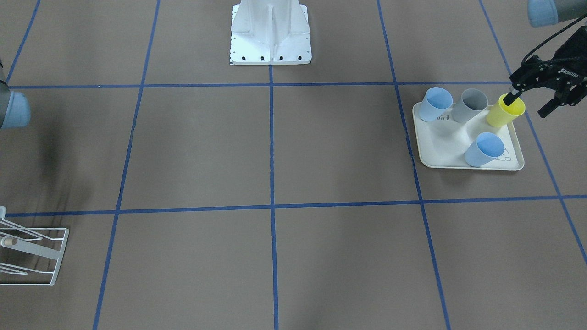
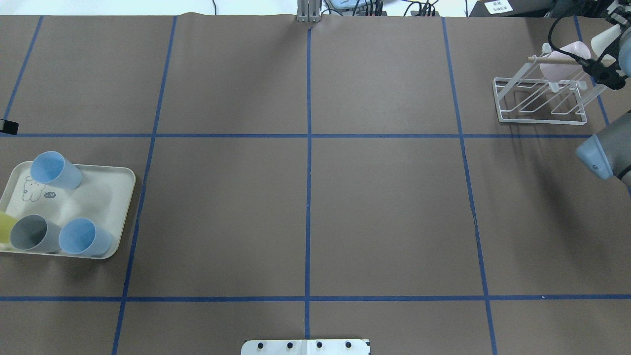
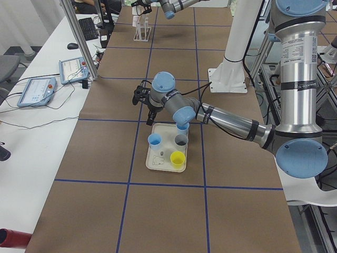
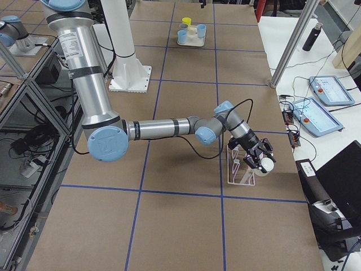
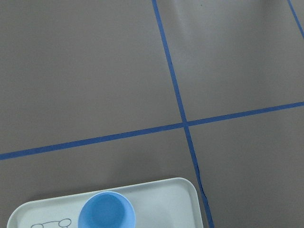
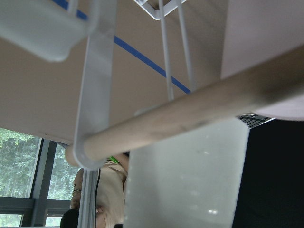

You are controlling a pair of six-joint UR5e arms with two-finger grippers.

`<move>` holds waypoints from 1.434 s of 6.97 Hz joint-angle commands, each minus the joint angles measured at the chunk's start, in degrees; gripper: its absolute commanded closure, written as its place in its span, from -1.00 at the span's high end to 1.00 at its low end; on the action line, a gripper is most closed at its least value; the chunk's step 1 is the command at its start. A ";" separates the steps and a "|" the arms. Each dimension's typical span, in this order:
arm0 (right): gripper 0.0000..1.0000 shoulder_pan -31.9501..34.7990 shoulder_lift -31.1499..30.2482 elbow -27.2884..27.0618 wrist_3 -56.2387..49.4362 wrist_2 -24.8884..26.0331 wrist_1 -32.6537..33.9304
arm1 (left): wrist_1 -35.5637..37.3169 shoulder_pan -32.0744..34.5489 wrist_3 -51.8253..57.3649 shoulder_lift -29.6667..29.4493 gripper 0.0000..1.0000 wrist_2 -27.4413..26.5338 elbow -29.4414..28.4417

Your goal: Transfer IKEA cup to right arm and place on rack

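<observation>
Right gripper (image 4: 260, 160) is at the rack (image 2: 542, 122), with the pale cup (image 2: 562, 58) up by the dowel. Can't tell if it's clamped. Left gripper (image 1: 526, 106) is spread high above the table. If the pale cup is released off-prong, it'll probably tumble off.

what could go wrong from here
1. The left gripper is open high above the table, with the yellow cup close beside the grey cup on the tray; coming down off-centre might tip it or nudge the neighbour.
2. The right gripper is at the rack with a pale cup; that cup may slip off the prongs if poorly seated.
</observation>
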State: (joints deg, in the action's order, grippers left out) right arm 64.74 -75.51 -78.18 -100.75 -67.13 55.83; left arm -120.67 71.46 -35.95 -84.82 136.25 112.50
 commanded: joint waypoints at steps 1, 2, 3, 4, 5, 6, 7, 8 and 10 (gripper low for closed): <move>-0.58 -0.31 -0.07 0.04 -1.81 1.56 -0.02 | 0.00 0.00 0.00 0.00 1.00 0.06 -0.08; -0.58 -0.66 -0.07 0.04 -1.91 2.52 0.06 | 0.00 0.00 0.00 0.00 1.00 0.06 -0.17; -0.58 -0.93 0.01 0.22 -1.91 3.06 0.07 | 0.00 0.00 0.00 0.00 1.00 0.06 -0.17; -0.58 -1.10 0.10 0.22 -1.82 3.15 -0.02 | 0.00 -0.09 0.00 0.00 1.00 0.06 -0.26; -0.56 -1.11 0.10 0.22 -1.82 2.97 -0.02 | 0.00 -0.09 0.00 0.00 1.00 0.06 -0.26; -0.53 -1.28 0.19 0.22 -1.73 3.06 -0.02 | 0.00 0.00 0.00 0.00 1.00 0.06 -0.26; -0.53 -1.54 0.10 0.22 -1.73 3.15 -0.02 | 0.00 0.00 0.00 0.00 1.00 0.06 -0.26; -0.53 -1.72 0.02 0.22 -1.73 3.24 -0.02 | 0.00 0.00 0.00 0.00 1.00 0.06 -0.17; -0.53 -2.33 0.02 0.22 -1.64 4.20 -0.02 | 0.00 0.00 0.00 0.00 1.00 0.06 -0.17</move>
State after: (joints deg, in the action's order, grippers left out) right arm 62.84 -75.45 -77.96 -102.43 -63.58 55.81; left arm -120.68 71.45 -35.95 -84.81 136.32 112.31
